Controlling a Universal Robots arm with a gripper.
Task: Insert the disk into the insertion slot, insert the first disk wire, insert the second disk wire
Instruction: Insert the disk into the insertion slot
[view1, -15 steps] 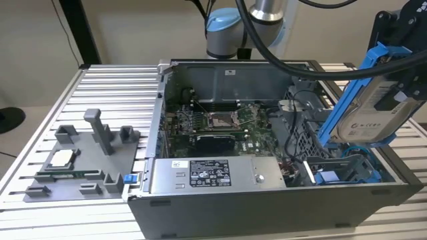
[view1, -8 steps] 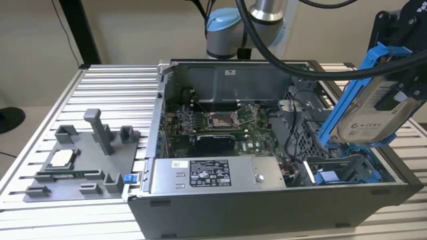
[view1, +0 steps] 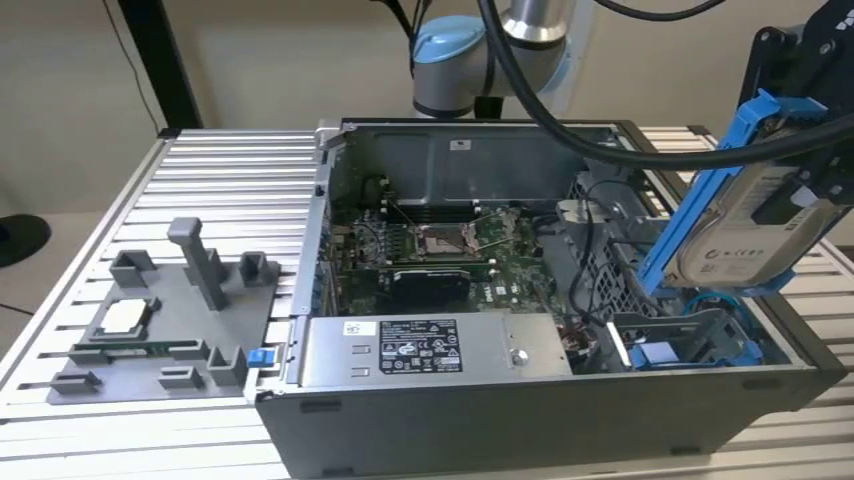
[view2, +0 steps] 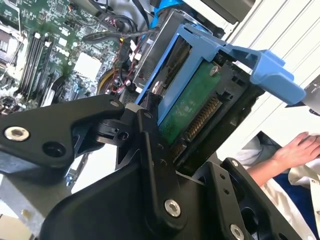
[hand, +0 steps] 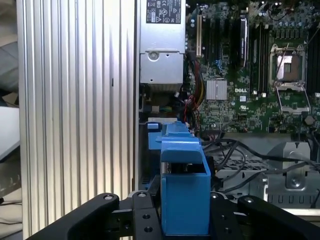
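My gripper (view1: 805, 165) is shut on the disk (view1: 742, 240), a silver drive with a white label clipped in a bright blue frame (view1: 697, 195). It hangs steeply tilted above the open computer case, at the exterior view's right. Under it, in the case's front corner, lies the blue insertion slot (view1: 683, 345). The second wrist view shows the disk's green underside (view2: 192, 107) and connector row between the black fingers (view2: 150, 135). In the first wrist view the blue frame (hand: 185, 192) stands between the fingers (hand: 142, 220), over the case's edge. Black cables (hand: 240, 152) lie loose near the bay; which are the disk wires I cannot tell.
The open case (view1: 534, 410) holds a motherboard (view1: 427, 250) and a grey labelled power-supply box (view1: 427, 350). On the ribbed aluminium table (view1: 227, 170), a grey fixture (view1: 160, 320) with small parts stands at the exterior view's left. A person's hand (view2: 300, 147) rests beyond the table.
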